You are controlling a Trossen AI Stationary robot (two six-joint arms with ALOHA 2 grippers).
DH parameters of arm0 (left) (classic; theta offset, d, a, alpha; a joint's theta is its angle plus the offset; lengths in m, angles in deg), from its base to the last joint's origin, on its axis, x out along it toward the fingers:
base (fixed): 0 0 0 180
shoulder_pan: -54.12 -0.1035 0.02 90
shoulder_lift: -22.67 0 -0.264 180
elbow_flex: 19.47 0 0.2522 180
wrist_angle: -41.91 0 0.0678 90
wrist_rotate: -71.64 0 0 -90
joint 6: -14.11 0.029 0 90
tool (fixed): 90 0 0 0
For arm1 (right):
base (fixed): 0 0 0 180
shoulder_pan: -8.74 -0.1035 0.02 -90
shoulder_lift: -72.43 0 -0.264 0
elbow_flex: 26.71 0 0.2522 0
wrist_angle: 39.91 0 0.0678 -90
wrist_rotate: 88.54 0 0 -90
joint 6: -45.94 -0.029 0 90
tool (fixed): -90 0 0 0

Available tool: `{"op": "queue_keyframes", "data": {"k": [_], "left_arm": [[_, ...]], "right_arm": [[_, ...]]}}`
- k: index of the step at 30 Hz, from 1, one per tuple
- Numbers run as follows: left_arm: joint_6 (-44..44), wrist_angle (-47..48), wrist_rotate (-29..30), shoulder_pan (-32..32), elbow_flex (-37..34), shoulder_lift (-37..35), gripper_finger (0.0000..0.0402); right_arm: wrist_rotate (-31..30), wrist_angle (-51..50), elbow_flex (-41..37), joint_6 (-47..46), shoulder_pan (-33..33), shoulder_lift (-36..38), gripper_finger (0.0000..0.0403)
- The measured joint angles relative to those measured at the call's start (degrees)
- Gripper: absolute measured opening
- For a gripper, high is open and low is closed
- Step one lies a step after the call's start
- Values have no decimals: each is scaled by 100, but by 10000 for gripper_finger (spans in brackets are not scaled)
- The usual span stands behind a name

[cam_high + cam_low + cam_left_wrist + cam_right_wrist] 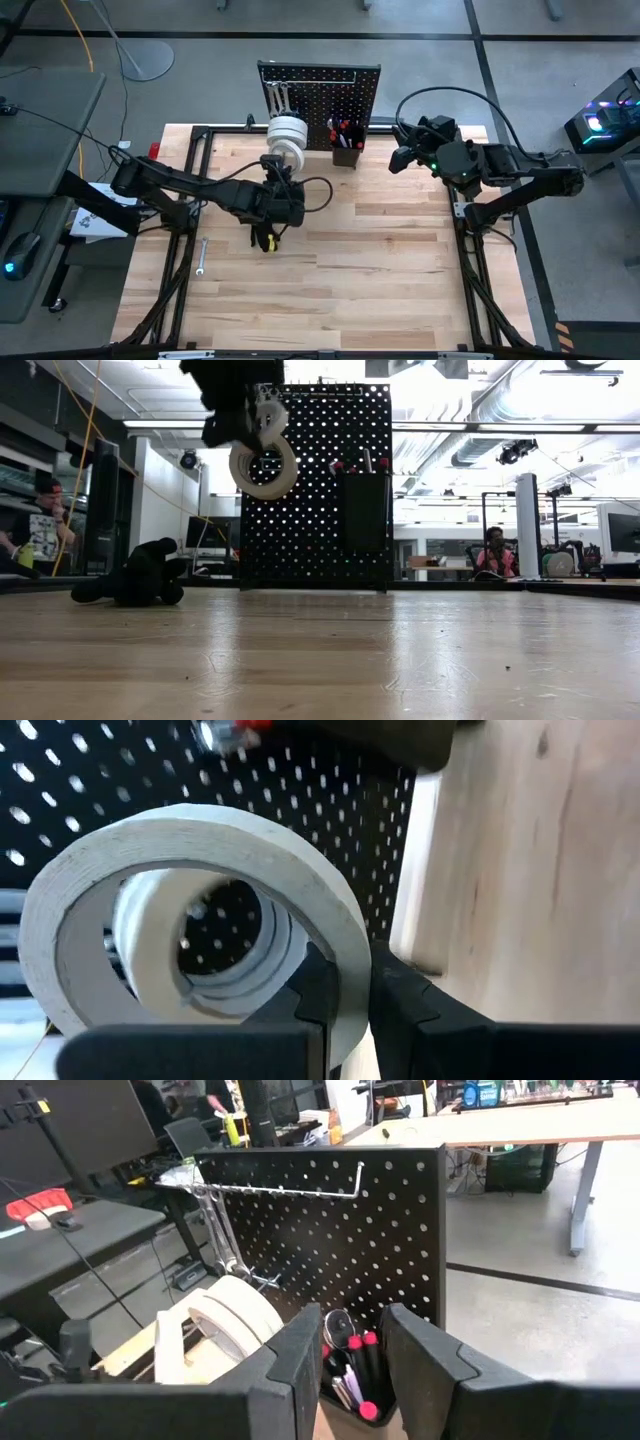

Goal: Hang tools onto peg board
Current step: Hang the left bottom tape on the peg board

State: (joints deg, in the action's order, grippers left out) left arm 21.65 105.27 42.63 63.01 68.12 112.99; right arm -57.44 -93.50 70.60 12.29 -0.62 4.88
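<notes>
The black peg board [320, 95] stands upright at the table's far edge. Silver wrenches [225, 1240] hang from its long hook [285, 1188], and a black bin [352, 1380] on it holds red-tipped screwdrivers. My left gripper [352, 982] is raised just in front of the board's left part, shut on a white tape roll [283, 152]. A second white roll [150, 945] sits behind that roll, closer to the board. My right gripper [350, 1342] hovers high at the far right, open with nothing between its fingers. My left gripper has one finger [318, 988] inside the tape roll's hole and the other [405, 1005] outside, with the ring's wall [345, 945] pinched between them. It comes from the near side, slanting slightly down. The roll stands on edge, its hole facing the board, lifted clear of the table.
A black object [265, 238] lies on the wooden table below my left arm, and a silver wrench [200, 257] lies nearer the left edge. People sit in the room behind the table.
</notes>
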Motion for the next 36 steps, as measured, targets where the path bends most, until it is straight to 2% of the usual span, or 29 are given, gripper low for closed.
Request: {"op": "queue_keyframes", "data": {"k": [9,18,26,29,31,36], "left_arm": [[393,-532,29,-386,-279,2,29],[665,-729,-403,-962,-278,0,29],[776,-953,-547,-1263,-276,0,29],[775,-1040,-768,-1349,-276,-2,29],[771,-1075,-1038,-1394,-272,-7,41],[758,-1204,-1407,-1423,-280,6,113]], "right_arm": [[59,-5,0,-2,0,0,103],[205,-25,0,-210,-4,0,103],[245,-25,0,-240,-4,0,103],[250,-25,0,-240,-4,0,103],[251,-25,0,-240,-4,0,103],[283,-25,0,-240,-4,0,103]]}}
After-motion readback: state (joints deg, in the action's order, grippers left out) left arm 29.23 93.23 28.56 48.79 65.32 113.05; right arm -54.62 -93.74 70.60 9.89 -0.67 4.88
